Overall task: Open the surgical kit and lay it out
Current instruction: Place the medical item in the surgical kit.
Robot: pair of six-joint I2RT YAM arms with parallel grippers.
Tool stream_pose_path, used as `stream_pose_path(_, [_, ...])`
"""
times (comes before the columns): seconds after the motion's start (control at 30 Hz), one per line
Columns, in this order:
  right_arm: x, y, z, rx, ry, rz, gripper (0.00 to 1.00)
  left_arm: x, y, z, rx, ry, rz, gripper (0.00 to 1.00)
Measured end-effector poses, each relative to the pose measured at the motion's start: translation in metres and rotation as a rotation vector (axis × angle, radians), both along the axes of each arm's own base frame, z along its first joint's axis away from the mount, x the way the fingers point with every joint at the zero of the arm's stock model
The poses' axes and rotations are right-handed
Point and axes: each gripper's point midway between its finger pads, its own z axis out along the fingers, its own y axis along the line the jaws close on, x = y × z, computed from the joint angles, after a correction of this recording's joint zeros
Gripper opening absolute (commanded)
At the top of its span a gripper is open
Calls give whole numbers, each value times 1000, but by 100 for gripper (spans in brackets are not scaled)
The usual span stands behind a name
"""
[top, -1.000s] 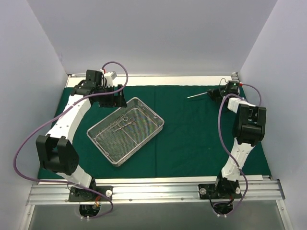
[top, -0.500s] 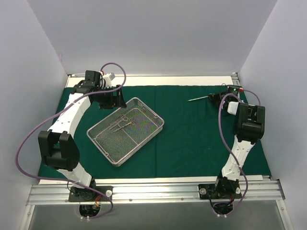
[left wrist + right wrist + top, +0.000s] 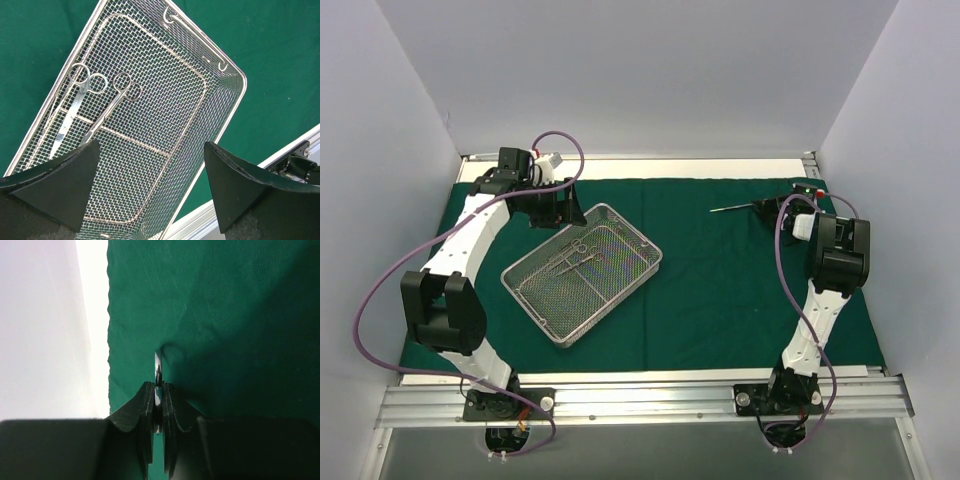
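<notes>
Kit half laid out
Our right tool (image 3: 157, 390) pinches one instrument (image 3: 732, 208); left tool (image 3: 150, 165) gapes over two scissors (image 3: 116, 99) in the tray (image 3: 170, 115).

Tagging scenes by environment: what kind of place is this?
Probably a lab robot cell staged as a surgical prep station: plain white enclosure walls, a green drape spread flat, and a wire-mesh tray holding scissor-like instruments.

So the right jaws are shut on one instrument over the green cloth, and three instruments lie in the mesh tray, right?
Not three: two instruments lie in the mesh tray, as the left wrist view shows. The rest holds: right jaws shut on one instrument over the green cloth.
</notes>
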Motion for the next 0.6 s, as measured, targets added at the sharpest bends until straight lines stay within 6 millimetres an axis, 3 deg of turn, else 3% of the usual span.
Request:
stream_pose_path(0.2, [-5,-2,-6,1,32,-5,25,-1,-4,1,-30,5,-14,94])
stream_pose_path(0.37, [-2,-2,-1,-5,13,3,42,-1,-2,0,-36,10,-9,94])
stream_pose_path(0.6, [-5,-1,6,-13,22,17,56,0,-1,0,-39,15,2,94])
